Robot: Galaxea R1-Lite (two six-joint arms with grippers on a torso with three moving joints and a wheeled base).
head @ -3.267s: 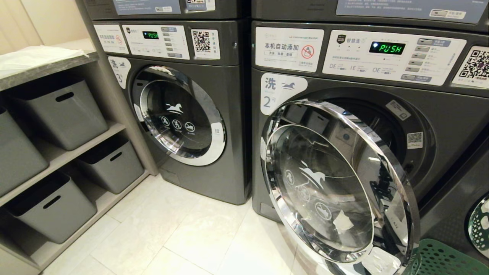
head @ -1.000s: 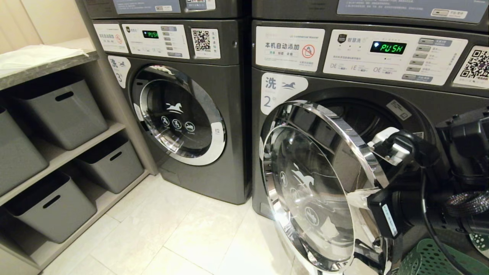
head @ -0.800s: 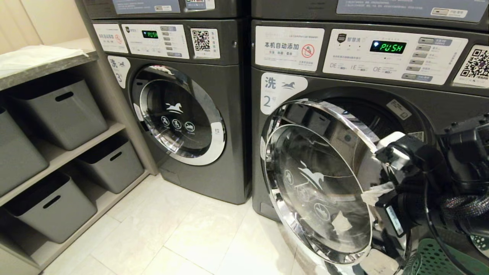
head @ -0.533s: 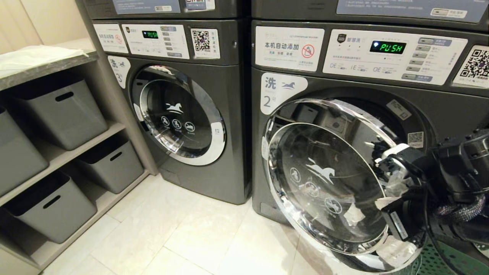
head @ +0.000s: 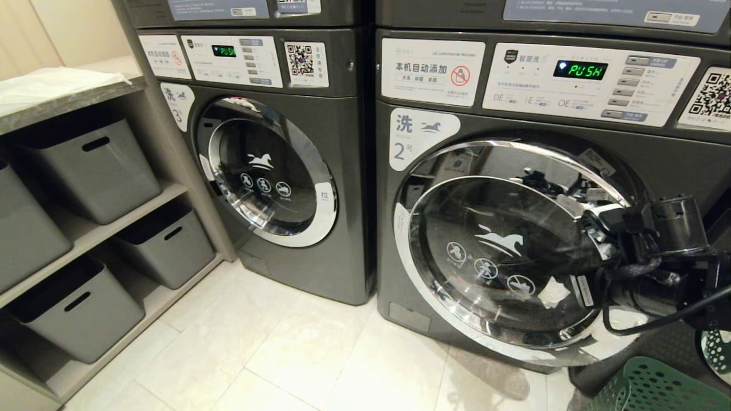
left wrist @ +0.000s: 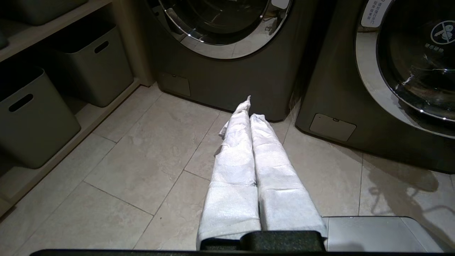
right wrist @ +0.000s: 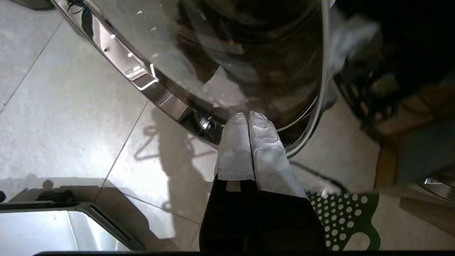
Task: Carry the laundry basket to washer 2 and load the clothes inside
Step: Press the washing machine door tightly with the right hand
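Since the earlier frames the door [head: 508, 251] of washer 2 [head: 400, 297] had swung from wide open to nearly flush with the machine front, and the right arm had come in from the right and followed it round.

The right end effector [right wrist: 249, 119] had its wrapped fingers [right wrist: 265, 142] pressed together, holding nothing. Its tips stood at the chrome rim on the door's free edge; actual contact could not be confirmed. The door lay directly ahead of the tips, its hinge on the far side.

The green laundry basket [head: 651, 388] sat on the floor [head: 274, 354] below and just behind this end effector, beside the washer. No clothes were visible in the part of it shown, so whether loading was complete could not be judged.

The left end effector [left wrist: 250, 115] was likewise closed and empty, parked low and pointing at the gap between the two machines. The right arm was plainly the nearer to the door. In my judgement, a final push straight ahead would be needed to latch it.
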